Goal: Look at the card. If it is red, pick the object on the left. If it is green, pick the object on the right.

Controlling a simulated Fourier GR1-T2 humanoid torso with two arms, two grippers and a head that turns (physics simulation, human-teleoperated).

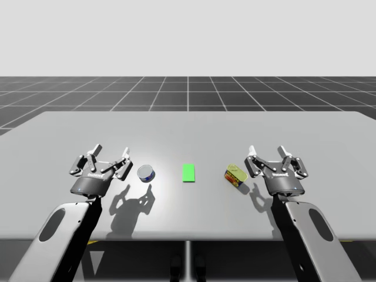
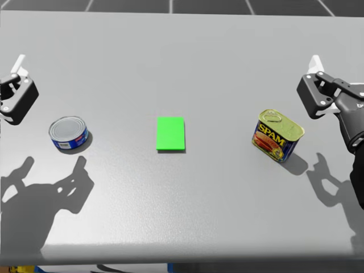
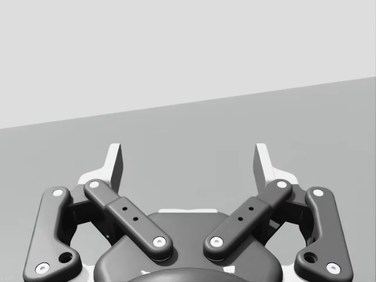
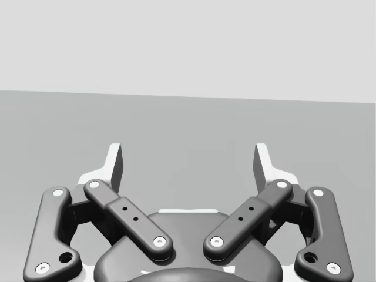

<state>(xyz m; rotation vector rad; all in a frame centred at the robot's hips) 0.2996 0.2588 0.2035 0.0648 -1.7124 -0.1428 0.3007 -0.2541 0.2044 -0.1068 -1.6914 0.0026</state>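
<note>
Here, green card (image 2: 170, 133) lies btwn round blue can (image 2: 69, 132), boxy yellow can (image 2: 277, 135).

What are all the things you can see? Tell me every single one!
card: one, green, flat on the table between the two cans.
round can: one, blue with a silver top, left of the card.
boxy can: one, yellow and blue, right of the card.
table: one, grey, under everything.
left pincer: one, dark grey with white tips, open, beside the round can.
right pincer: one, dark grey with white tips, open, beside the boxy can.
</note>
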